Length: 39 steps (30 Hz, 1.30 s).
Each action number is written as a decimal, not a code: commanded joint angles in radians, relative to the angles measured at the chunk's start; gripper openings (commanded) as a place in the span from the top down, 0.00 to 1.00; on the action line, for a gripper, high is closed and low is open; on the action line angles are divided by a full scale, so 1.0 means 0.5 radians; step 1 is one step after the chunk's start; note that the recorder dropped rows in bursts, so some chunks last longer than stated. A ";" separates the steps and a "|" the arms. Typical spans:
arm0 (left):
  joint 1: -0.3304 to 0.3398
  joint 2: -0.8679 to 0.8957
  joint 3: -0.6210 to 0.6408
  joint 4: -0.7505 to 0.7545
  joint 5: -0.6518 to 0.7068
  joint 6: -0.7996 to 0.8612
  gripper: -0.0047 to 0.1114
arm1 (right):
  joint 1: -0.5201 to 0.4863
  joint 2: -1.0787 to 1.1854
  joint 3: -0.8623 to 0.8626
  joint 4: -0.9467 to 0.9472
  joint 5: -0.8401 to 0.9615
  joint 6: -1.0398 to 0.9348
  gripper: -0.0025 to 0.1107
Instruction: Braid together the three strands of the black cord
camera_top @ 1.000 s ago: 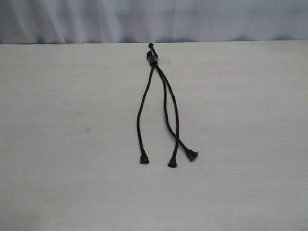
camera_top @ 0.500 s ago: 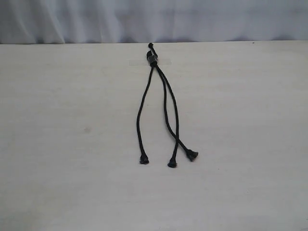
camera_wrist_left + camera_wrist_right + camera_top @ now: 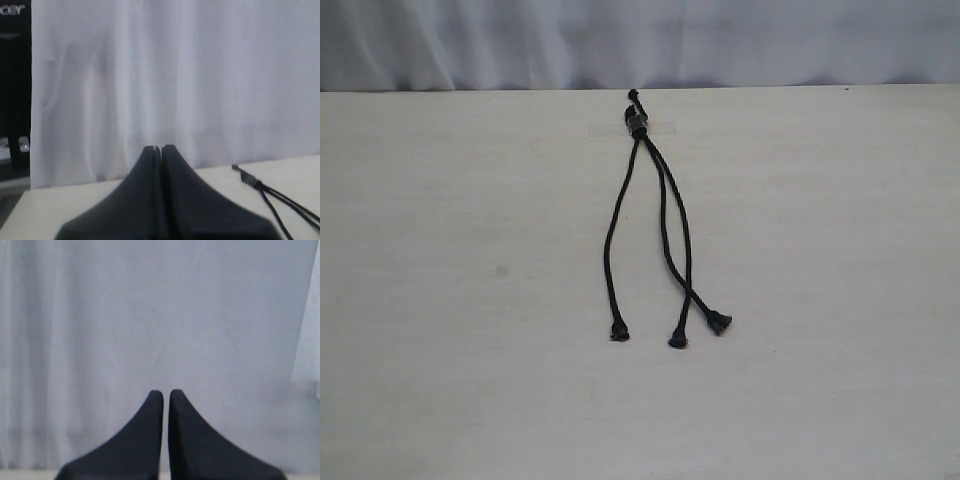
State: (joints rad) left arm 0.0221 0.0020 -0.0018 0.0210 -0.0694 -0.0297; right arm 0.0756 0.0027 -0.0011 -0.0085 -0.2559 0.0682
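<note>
So, black cord [image 3: 663, 220]: I see it lying flat on the bench [image 3: 440, 300], about mid-width, not yet braided and well apart from both arms.
Long axis: in the exterior view it runs from the far edge of the bench toward the near side. The knot [image 3: 638, 124] is at the far end and the free ends point to the near side.
Three strands [image 3: 609, 240]: they fan out from the knot. The left one bows out alone, while the other two lie close and seem to cross just short of their tips [image 3: 678, 340].
Handling: I judge it light, limp and slightly grippy. It will hold no shape and will drag along unless the knot is pinned. A pale strip across the knot may be tape, but I cannot be sure.
Where to grip: I would take each strand just above its flared tip, which should stop it slipping through.
Left pincer [image 3: 161, 148]: jaws together with nothing between them. Its camera catches the knot end on the bench.
Right pincer [image 3: 166, 392]: jaws all but touching, empty, facing the curtain [image 3: 150, 315].
</note>
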 commanded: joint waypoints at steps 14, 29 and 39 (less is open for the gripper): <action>0.005 0.048 -0.060 -0.403 -0.295 0.092 0.96 | -0.007 -0.005 0.002 1.138 -0.679 -0.917 0.94; 0.001 2.505 -1.402 -0.369 1.153 0.382 0.96 | -0.007 0.724 -0.781 1.138 0.869 -0.895 0.94; 0.001 3.391 -1.530 -0.926 1.209 0.358 0.96 | -0.007 1.479 -1.067 1.144 1.397 -0.614 0.94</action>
State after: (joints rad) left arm 0.0221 1.6275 -0.7606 -0.3992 0.5300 0.1572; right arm 0.0756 0.6750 -0.5371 0.5711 0.4048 -0.2453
